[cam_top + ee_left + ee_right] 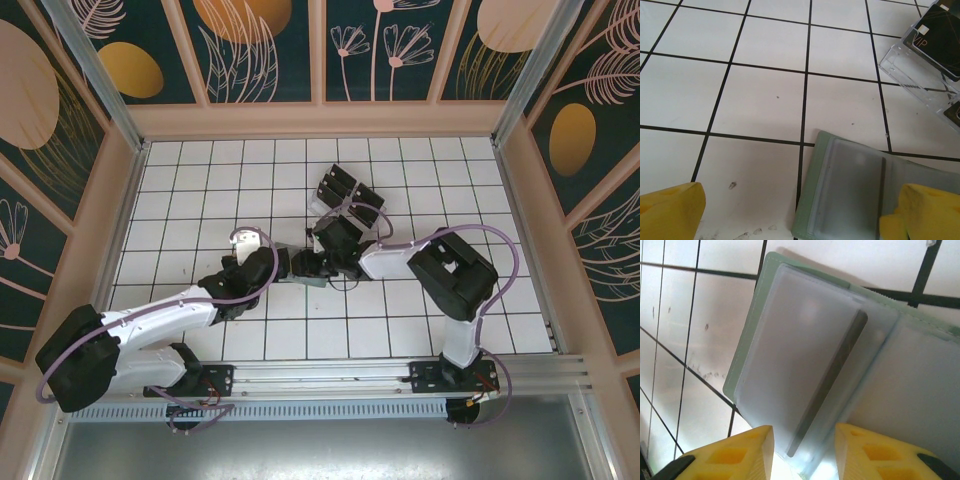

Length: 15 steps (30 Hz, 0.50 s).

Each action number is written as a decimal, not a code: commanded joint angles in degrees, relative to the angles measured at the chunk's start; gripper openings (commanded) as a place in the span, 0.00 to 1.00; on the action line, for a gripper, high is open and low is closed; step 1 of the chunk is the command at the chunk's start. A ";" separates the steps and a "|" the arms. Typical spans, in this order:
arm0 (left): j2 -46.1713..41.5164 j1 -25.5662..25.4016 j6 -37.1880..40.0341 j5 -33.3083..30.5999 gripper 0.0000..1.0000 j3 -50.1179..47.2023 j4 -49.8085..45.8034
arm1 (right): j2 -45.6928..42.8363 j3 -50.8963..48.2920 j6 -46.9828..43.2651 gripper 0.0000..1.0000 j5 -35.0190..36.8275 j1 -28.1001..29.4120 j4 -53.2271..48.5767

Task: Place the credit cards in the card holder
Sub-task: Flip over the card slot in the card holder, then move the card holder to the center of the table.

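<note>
The sage-green card holder [850, 190] lies opened flat on the white tiles, its frosted sleeves facing up. A thin dark strip [832, 375] runs along one sleeve; I cannot tell if it is a card. My left gripper [800, 202] hovers wide open over the holder's left edge, one yellow finger [672, 212] off to each side. My right gripper [804, 442] hangs close above the same sleeve [790, 355], jaws partly apart and touching nothing. Black credit cards [935, 30] stand in a clear rack. From above, both grippers [300, 266] [328, 258] meet mid-floor.
The clear plastic rack [345, 195] with its black cards stands just beyond the grippers, close to the right arm's wrist. White tiled floor [200, 190] stretches left and right of the arms. Wooden-framed walls [320, 120] close in the back and both sides.
</note>
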 commanded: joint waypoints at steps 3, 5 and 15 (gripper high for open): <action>0.90 0.32 -0.16 -1.16 0.99 1.65 -2.56 | -2.20 -5.99 -7.42 0.37 0.94 0.84 -10.24; 1.07 0.30 -0.10 -1.07 0.99 1.95 -2.67 | -3.64 -7.39 -9.64 0.37 1.38 0.86 -11.92; 4.49 0.30 0.43 1.97 0.99 2.88 -0.83 | -10.06 -2.84 -12.96 0.38 -1.44 0.24 -16.59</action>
